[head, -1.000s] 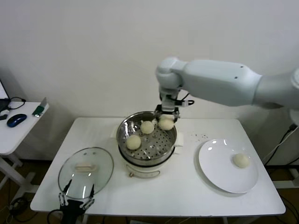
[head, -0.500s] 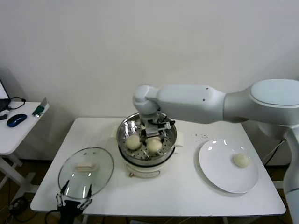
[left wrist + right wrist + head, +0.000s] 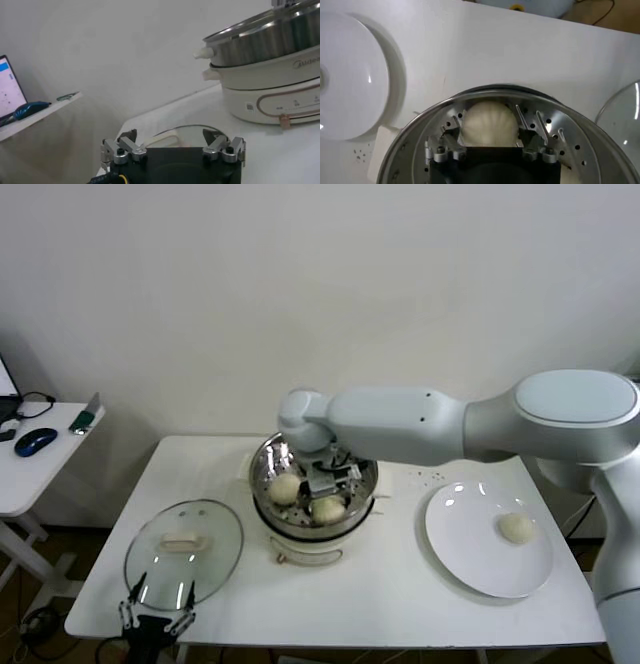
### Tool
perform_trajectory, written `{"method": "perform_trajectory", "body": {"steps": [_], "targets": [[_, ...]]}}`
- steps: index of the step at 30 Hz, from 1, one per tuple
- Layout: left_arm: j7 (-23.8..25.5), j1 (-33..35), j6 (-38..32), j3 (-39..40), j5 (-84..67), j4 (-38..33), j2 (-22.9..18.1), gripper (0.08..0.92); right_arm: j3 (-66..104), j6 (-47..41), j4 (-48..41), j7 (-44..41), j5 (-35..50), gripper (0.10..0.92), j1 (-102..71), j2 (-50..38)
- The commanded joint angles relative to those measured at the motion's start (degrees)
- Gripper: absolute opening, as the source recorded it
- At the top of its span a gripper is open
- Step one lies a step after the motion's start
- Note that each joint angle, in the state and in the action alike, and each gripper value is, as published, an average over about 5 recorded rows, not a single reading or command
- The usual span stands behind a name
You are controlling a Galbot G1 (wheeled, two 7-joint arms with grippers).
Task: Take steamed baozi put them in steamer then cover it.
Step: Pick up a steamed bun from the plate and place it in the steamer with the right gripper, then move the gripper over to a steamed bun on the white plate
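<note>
We are seeing the right gripper standing wide inside the steamer. Its fingers are flanking a baozi, not clamping it. Left gripper is idling open beside the cover.

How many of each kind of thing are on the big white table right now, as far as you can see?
Steamer: 1
Glass lid: 1
Plate: 1
Buns: 3 in view, two in the steamer and one on the plate; the right arm hides part of the steamer.
Total: 6
</note>
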Motion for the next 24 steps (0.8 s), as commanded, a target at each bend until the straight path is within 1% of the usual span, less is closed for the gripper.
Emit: {"method": "perform_trajectory", "body": {"steps": [1,8,11,13,15,19,22,24], "targets": [[0.0,0.1,0.1,0.1,-0.1,0.3,0.1,0.823,2.3,0.5,-0.6,0.0,-2.1,0.820,-0.6,0.2],[0.0,0.7,-0.3,0.0,0.0,0.4,0.1,0.823,5.2,0.7,-2.9,-0.2,-1.4,0.823,3.4,-3.4],[-0.2,0.9,-0.4,-0.2,-0.1,0.3,0.3,0.823,5.3,-0.8,-4.9,0.3,1.0,0.823,6.6,-7.0],[-0.2,0.9,-0.5,-0.3,-0.2,0.3,0.5,0.823,3.8,-3.6,-6.7,1.5,4.0,0.823,8.8,-10.0],[-0.2,0.9,-0.5,-0.3,-0.2,0.2,0.7,0.823,0.5,-8.4,-8.4,4.8,9.3,0.823,11.2,-13.6],[-0.2,0.4,-0.2,-0.1,-0.2,-0.1,0.9,0.823,-7.6,-26.0,-7.1,12.0,20.1,0.823,15.1,-21.9],[-0.2,-0.2,0.1,0.2,-0.1,-0.2,0.9,0.823,-8.0,-36.8,-5.2,12.6,24.6,0.823,14.3,-28.3],[-0.2,-0.5,0.3,0.4,0.0,-0.2,0.8,0.823,-7.5,-41.1,-4.2,12.0,26.9,0.823,12.8,-32.4]]}}
